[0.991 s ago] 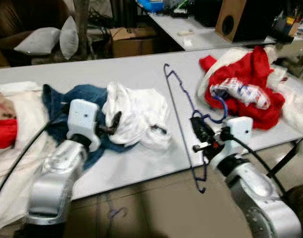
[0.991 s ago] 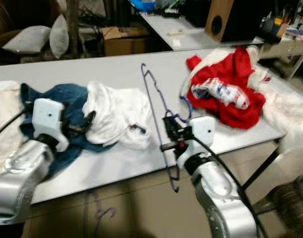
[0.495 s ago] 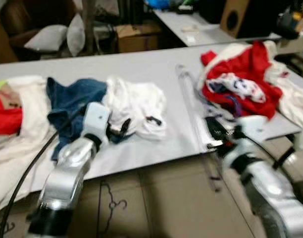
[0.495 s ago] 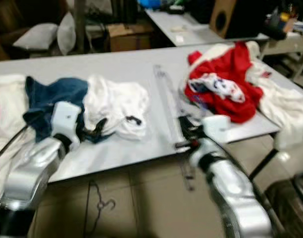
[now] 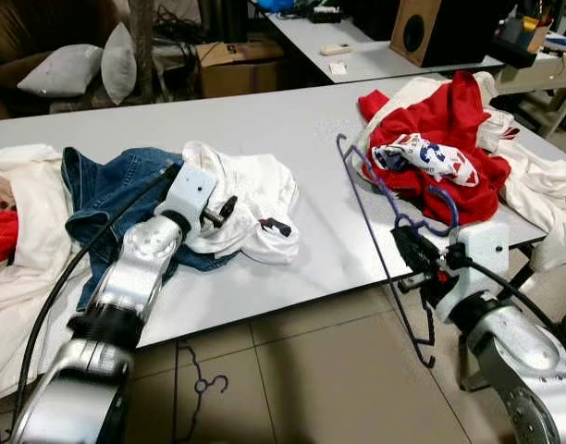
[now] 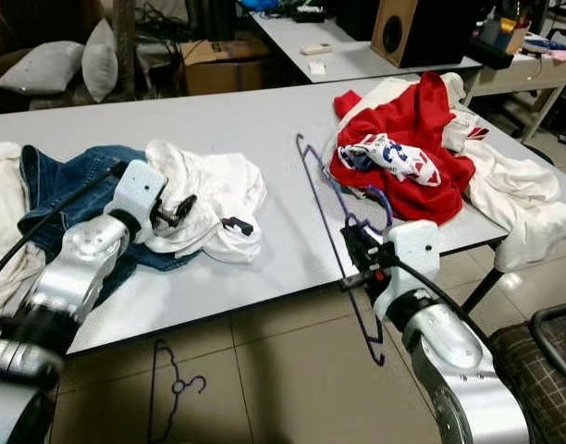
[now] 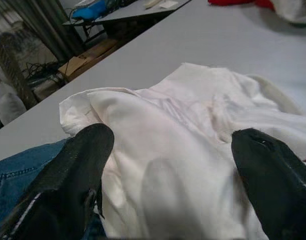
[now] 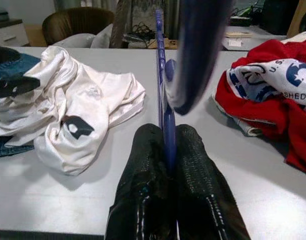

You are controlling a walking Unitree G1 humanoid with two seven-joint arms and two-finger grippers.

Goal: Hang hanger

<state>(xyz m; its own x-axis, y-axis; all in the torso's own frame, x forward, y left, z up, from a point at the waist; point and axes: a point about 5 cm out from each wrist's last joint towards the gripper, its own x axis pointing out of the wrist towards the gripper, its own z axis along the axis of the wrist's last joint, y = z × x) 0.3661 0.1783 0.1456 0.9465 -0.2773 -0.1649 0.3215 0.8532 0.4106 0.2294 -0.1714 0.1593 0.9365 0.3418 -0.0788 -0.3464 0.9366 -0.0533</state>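
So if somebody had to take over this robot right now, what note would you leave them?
Right gripper: shut on the purple hanger, held at the table's front edge, lower end hanging below it.
Left gripper: open, hovering over the white shirt beside the jeans.
Red clothes piled at the table's right end.
Done: hanger picked up.
Left: shirt not yet on the hanger; nothing hung.

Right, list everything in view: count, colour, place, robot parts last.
hanger: one, purple, held at the table's front edge
second hanger: one, purple, on the floor
white shirt: one, mid-table
jeans: one, blue, left of the shirt
red garment: one, on the right-hand pile
table: one, grey
speaker: one, brown, behind
left gripper: open, over the white shirt
right gripper: shut on the hanger
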